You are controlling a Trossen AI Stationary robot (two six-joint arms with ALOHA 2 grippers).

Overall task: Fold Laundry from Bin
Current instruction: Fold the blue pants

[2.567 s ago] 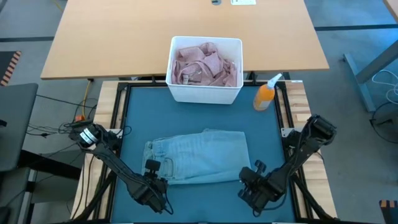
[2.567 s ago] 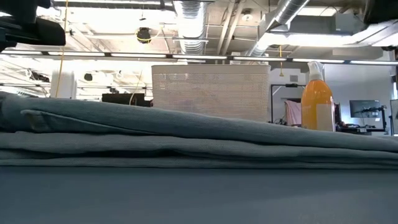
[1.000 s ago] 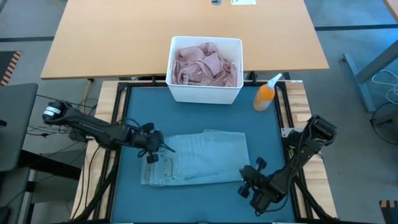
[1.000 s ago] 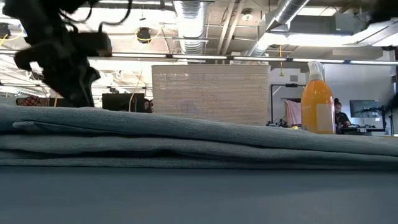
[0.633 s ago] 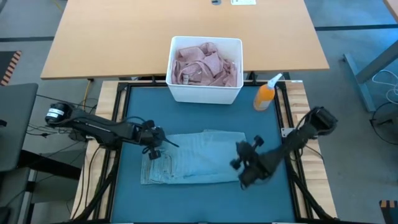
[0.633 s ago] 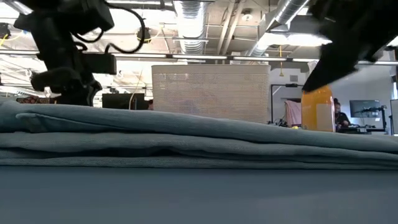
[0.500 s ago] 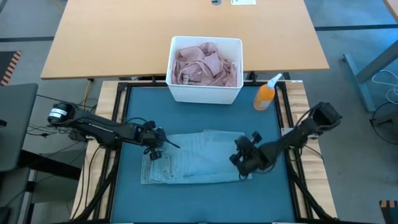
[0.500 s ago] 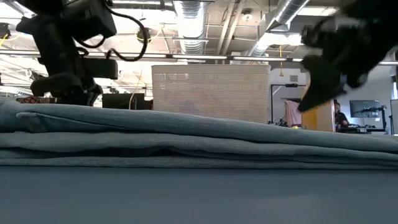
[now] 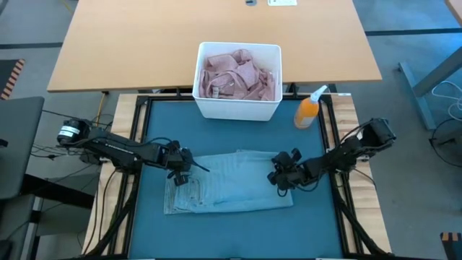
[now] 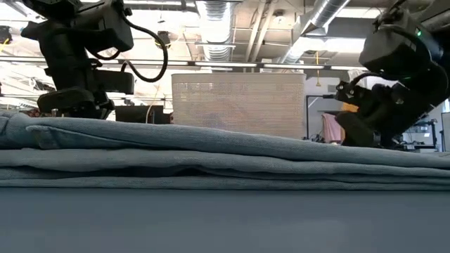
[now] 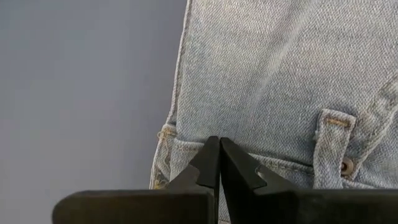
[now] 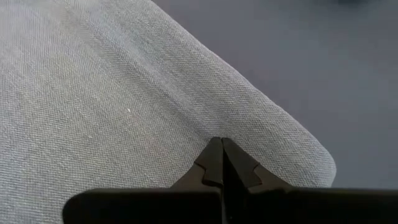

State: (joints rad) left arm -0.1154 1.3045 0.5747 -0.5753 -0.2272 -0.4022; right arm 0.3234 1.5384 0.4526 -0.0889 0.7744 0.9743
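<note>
While the folded jeans (image 9: 229, 183) lay flat in the middle of the teal mat (image 9: 151, 130), I saw my left gripper (image 9: 179, 172) at their waistband end, fingers (image 11: 208, 163) pressed tight together with no cloth between them. My right gripper (image 9: 278, 175) was at the other end, also pinched closed on nothing. Behind the jeans stood the white bin (image 9: 238, 108) with the pink shirt (image 9: 238, 76) inside. An orange spray bottle (image 9: 309, 108) stood just beside it.

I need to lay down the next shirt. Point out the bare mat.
Bare mat runs below the jeans, with a narrower band between jeans and bin. Both jeans ends are crowded: left gripper at one, right gripper at the other. The spray bottle fills one far corner.
</note>
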